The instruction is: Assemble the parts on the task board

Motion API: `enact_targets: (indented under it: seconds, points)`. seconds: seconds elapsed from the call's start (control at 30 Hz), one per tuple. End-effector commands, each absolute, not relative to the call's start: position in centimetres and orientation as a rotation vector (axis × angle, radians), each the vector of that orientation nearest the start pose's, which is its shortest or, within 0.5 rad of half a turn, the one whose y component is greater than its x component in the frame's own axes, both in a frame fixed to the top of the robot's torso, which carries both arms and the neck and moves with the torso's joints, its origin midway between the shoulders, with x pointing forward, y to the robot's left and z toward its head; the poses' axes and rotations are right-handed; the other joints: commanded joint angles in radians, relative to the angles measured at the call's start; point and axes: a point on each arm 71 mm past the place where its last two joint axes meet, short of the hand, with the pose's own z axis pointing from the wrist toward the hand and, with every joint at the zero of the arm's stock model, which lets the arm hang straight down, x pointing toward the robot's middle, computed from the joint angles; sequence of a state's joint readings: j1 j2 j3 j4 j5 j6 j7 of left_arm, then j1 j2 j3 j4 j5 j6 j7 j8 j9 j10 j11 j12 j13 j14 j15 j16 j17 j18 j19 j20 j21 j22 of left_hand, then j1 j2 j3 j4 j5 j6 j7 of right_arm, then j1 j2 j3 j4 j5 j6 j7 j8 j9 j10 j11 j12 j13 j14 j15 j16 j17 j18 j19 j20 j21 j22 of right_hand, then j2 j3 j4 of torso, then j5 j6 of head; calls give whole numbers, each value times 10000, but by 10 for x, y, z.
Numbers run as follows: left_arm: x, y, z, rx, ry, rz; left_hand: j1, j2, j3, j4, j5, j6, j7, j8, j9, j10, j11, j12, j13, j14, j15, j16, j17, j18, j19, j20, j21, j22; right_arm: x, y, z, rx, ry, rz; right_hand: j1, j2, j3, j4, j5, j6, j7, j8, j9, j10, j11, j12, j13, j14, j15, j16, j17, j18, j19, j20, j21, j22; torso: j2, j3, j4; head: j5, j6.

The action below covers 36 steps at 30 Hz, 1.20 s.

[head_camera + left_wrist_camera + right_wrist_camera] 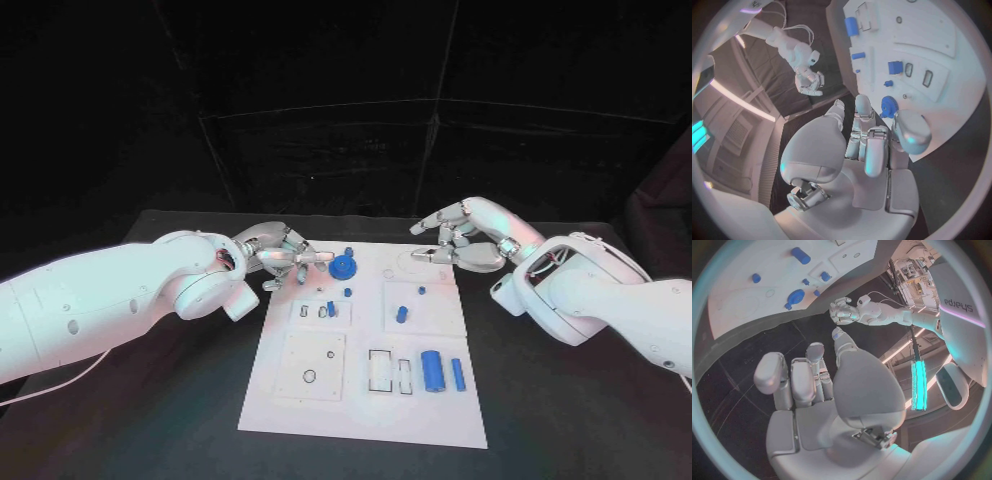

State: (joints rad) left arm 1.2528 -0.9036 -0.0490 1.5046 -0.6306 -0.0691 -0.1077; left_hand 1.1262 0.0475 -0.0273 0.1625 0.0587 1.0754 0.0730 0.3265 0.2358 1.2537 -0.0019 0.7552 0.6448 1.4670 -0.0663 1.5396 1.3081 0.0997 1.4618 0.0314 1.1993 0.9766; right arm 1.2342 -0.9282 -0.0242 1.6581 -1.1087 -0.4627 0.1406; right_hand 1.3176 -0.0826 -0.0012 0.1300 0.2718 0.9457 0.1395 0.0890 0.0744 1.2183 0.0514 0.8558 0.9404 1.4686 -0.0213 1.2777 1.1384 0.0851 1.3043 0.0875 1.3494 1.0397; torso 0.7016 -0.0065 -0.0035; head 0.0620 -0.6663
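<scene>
The silver left hand (277, 256) hovers at the far-left corner of the flat white task board (325, 400), fingers loosely curled and holding nothing — just beside the round blue gear-like part (343, 267) lying there. The silver right hand (469, 240) hangs over the far-right corner, fingers apart, empty.

Robotics lab: black-draped enclosure (346, 110), black table (173, 400), equip. rack (911, 275).
</scene>
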Motion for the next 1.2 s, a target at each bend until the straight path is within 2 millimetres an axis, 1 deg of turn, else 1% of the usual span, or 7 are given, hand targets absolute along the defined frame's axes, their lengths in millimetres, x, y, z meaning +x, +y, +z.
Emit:
enact_targets:
  seconds: [0.03, 0.17, 0.23, 0.33, 0.57, 0.67, 1.2]
  points:
    - [492, 231, -192, -3024, 21962, -7300, -93, 164, -183, 140, -20, -141, -55, 416, 345, 74, -15, 1238, 1231, 982, -71, 155, 2409, -137, 93, -13, 462, 633, 466, -207, -138, 1445, 15202, 10762, 54, 34, -31, -50, 76, 88, 18, 51, 16, 80, 5, 37, -12, 152, -33, -70, -14, 203, -24, -31, -74, -23, -143, 55, 4, -11, -40]
    - [498, 220, -193, -1898, 22228, -6514, -331, 346, -561, 401, -9, -470, -211, 1344, 1247, 260, -154, 2851, 2844, 1037, -136, 310, 2623, -230, 184, -123, 1037, 1442, 468, -213, -138, 1607, 15303, 10575, 51, 44, -38, -48, 92, 98, 15, 58, 18, 89, 2, 45, -10, 152, -35, -78, -20, 205, -25, -34, -78, -30, -206, 88, 26, -10, -118]
    - [502, 214, -194, -1420, 22320, -6156, -438, 433, -790, 525, 1, -722, -204, 1830, 1777, 241, -219, 3250, 3238, 1038, -185, 312, 2627, -273, 192, -115, 1221, 1703, 469, -215, -139, 1661, 15353, 10500, 50, 50, -41, -47, 99, 103, 13, 62, 18, 93, 0, 48, -10, 152, -36, -82, -24, 205, -25, -35, -81, -35, -228, 96, 39, -8, -142]
    - [506, 205, -197, -906, 22437, -5729, -514, 520, -982, 616, -32, -943, -235, 2178, 2197, 267, -203, 3524, 3526, 1038, -189, 312, 2627, -305, 208, -129, 1392, 1965, 471, -216, -139, 1725, 15405, 10407, 45, 69, -51, -42, 130, 110, 11, 67, 18, 109, -3, 66, -3, 156, -40, -83, -18, 203, -17, -39, -81, -28, -254, 116, 59, -25, -178]
    - [512, 191, -202, -295, 22655, -5266, -605, 595, -1264, 703, -46, -1155, -270, 2551, 2691, 350, -228, 3820, 3834, 1038, -222, 312, 2627, -362, 250, -133, 1635, 2343, 474, -219, -141, 1816, 15521, 10212, 37, 105, -80, -35, 235, 111, 7, 72, 14, 118, -9, 59, -30, 162, -47, -105, -31, 206, -17, -48, -97, -53, -284, 161, 44, 46, -246]
    - [514, 187, -205, -43, 22815, -5085, -676, 609, -1366, 749, -62, -1203, -280, 2643, 2825, 370, -235, 3887, 3904, 1038, -227, 312, 2627, -377, 262, -137, 1699, 2446, 475, -219, -142, 1839, 15582, 10147, 33, 109, -85, -33, 248, 112, 7, 73, 13, 116, -10, 53, -39, 160, -48, -113, -41, 212, -31, -49, -112, -84, -262, 139, 48, 60, -239]
    - [519, 170, -214, 679, 23403, -4644, -729, 621, -1518, 779, -70, -1266, -302, 2783, 3034, 430, -253, 4020, 4046, 1038, -240, 312, 2627, -405, 289, -147, 1817, 2634, 479, -218, -144, 1854, 15761, 10029, 21, 115, -105, -26, 287, 109, 6, 74, 11, 85, -10, -11, -103, 149, -49, -163, -100, 222, -55, -51, -141, -142, -228, 120, 29, 116, -352]
